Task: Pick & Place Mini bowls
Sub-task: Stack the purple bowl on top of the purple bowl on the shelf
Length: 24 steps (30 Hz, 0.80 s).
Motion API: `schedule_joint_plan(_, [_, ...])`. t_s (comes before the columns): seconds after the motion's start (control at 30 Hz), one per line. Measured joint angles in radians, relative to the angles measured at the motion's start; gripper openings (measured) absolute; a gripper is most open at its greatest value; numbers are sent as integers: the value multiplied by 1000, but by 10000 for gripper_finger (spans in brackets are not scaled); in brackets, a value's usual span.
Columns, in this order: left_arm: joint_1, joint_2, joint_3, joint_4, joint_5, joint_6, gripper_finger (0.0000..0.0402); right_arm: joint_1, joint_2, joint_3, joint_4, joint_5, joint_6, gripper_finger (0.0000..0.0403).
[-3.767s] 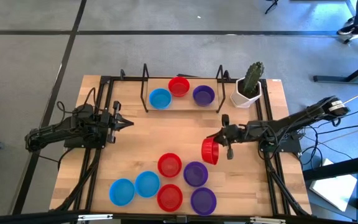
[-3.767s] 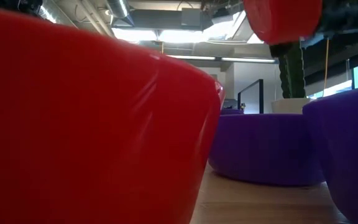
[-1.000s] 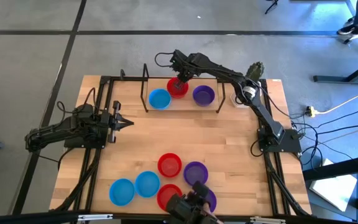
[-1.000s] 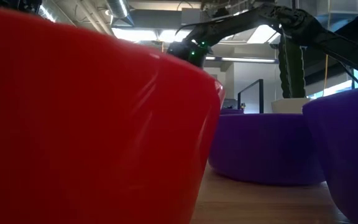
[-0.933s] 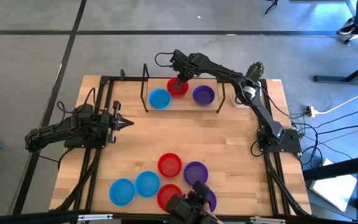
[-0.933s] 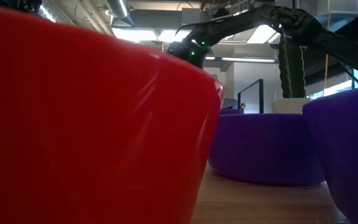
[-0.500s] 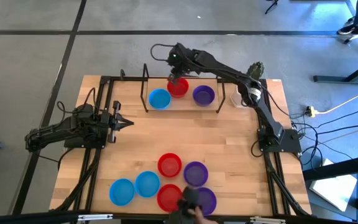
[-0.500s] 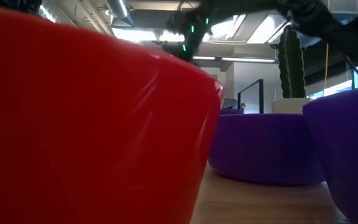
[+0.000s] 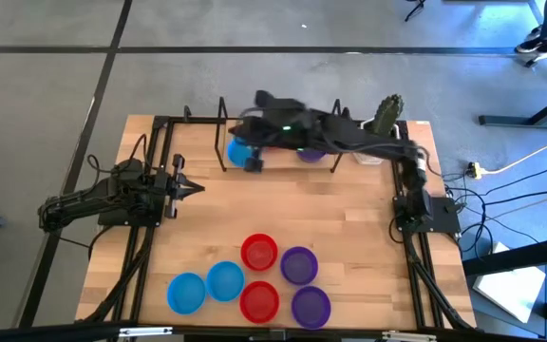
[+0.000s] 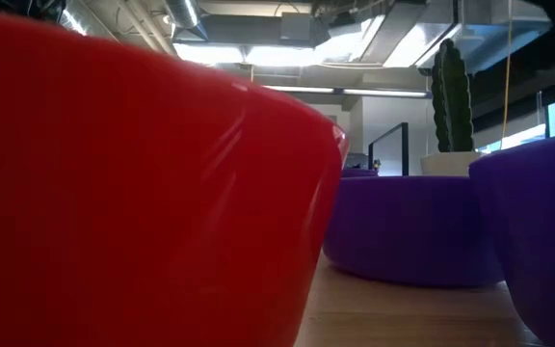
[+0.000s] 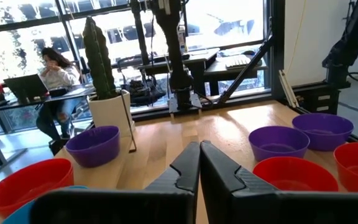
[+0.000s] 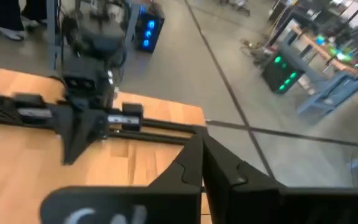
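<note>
While right arm hangs over the far rack: empty-handed, so the next pick comes from the near cluster.
Right gripper (image 9: 254,160): fingers pressed shut, nothing between them; blurred, above the blue bowl (image 9: 240,150) on the rack.
Left gripper (image 9: 194,189): shut, empty, parked at the table's left side, pointing toward the middle.
Rack (image 9: 278,152): blue bowl plain to see, purple bowl (image 9: 310,152) partly under the arm; any other bowl hidden by it.
Near cluster: red (image 9: 258,252), purple (image 9: 298,265), red (image 9: 258,301), purple (image 9: 311,307), two blue (image 9: 224,279) (image 9: 186,292); all upright, packed close, some rims touching.
Key relation: cluster lies well apart from the right gripper, toward the table's near edge; the bowls are round, so no long axis to align.
Nearer arm: left, I judge, for the blue pair; right's base sits nearer the purples.
In the way: rack posts on withdrawal; cactus (image 9: 386,116) by the right arm; crowded rims leave little finger room.
</note>
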Motion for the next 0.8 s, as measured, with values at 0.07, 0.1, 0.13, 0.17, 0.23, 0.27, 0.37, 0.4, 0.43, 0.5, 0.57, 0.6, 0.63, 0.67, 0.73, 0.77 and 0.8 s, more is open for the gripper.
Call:
schedule_joint_plan(0.07, [0,0,0,0,0,0,10,26,-53,0,-65,-7,-3,10])
schedule_joint_plan(0.1, [0,0,0,0,0,0,10,39,-82,0,-103,-28,-5,11])
schedule_joint_plan(0.13, [0,0,0,0,0,0,10,53,-110,0,-158,-54,-10,10])
schedule_joint_plan(0.17, [0,0,0,1,0,0,10,68,-131,-2,-209,-84,-10,7])
schedule_joint_plan(0.23, [0,0,0,1,0,11,8,101,-182,-29,-283,-133,6,4])
schedule_joint_plan(0.27, [0,0,0,1,0,19,7,119,-205,-53,-305,-138,21,4])
schedule_joint_plan(0.37, [0,0,0,1,0,25,4,186,-294,-181,-296,-80,52,5])
schedule_joint_plan(0.4, [0,0,0,1,0,25,4,209,-332,-236,-272,-46,54,4])
schedule_joint_plan(0.43, [0,0,0,1,0,25,4,234,-370,-298,-239,-12,54,3])
schedule_joint_plan(0.5, [0,0,0,1,0,25,6,275,-460,-435,-150,31,53,3])
schedule_joint_plan(0.57, [0,0,0,1,0,22,8,309,-568,-587,-53,56,46,3])
schedule_joint_plan(0.6, [0,0,0,1,0,18,8,321,-628,-667,-12,54,40,3])
schedule_joint_plan(0.63, [0,0,0,1,0,17,8,330,-688,-760,37,47,31,3])
schedule_joint_plan(0.67, [0,0,0,1,0,17,8,334,-751,-854,89,33,31,3])
schedule_joint_plan(0.73, [0,0,0,1,0,18,6,336,-871,-1053,224,-3,49,3])
schedule_joint_plan(0.77, [0,0,0,1,0,18,5,336,-925,-1156,313,-28,64,3])
schedule_joint_plan(0.8, [0,0,0,2,0,18,4,336,-975,-1258,407,-56,72,4])
